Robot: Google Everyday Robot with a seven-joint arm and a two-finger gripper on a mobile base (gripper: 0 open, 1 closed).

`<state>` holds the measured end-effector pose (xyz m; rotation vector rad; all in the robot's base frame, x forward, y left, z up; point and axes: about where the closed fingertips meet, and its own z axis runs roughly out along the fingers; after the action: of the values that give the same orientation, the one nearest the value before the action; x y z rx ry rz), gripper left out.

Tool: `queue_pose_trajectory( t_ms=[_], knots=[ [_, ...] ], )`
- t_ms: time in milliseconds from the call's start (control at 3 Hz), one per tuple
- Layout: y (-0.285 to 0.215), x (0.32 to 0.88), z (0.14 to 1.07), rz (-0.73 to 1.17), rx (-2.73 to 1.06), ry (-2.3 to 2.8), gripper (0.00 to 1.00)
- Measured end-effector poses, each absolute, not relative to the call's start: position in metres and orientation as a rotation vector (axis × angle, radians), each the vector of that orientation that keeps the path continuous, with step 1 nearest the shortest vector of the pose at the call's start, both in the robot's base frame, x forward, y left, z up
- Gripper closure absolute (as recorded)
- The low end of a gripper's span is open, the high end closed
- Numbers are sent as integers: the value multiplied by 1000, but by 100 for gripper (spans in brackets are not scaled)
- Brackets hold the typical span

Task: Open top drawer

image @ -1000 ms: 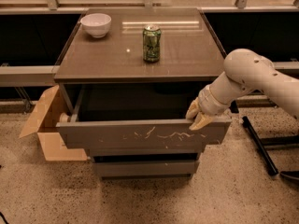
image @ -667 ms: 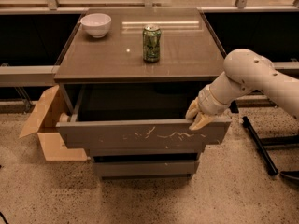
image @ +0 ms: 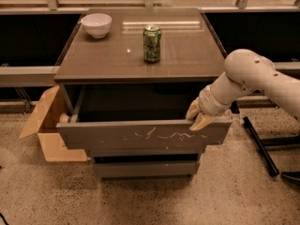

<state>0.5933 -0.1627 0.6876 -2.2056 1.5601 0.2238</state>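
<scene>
Comparing with a second ago: no visible change. The wide grey-brown top drawer (image: 140,136), with a flat front and pale scratches across its middle, stands pulled out toward the near side by the same amount. Its dark interior is exposed under the brown cabinet top (image: 187,55). The pale yellowish gripper (image: 198,117) on the white arm (image: 248,76) sits at the same spot, on the upper edge of the drawer front near its right end. Clamped on that edge or only hooked over it: cannot tell.

Judgement: the pull has paused or finished. The drawer is already well open, so the task looks nearly or fully done. Any further travel would need a straight pull toward the near side; pulling from the right end could skew the drawer.

The white ceramic bowl (image: 96,25) at far left and the upright green drinks can (image: 152,43) are unmoved. The narrower grey lower drawer fronts (image: 145,168) are closed. An open cardboard box (image: 44,125) sits on the floor at left.
</scene>
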Motion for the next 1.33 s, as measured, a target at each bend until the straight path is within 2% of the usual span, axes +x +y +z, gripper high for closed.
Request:
queue_pose_trajectory(
  t_ms=[333, 667, 1000, 1333],
  knots=[
    [-163, 593, 688, 224, -2206, 1560, 15],
    [-163, 593, 688, 224, -2206, 1560, 0],
    [-157, 585, 680, 250, -2207, 1608, 0],
    [-148, 554, 669, 350, -2202, 1689, 0]
  ],
)
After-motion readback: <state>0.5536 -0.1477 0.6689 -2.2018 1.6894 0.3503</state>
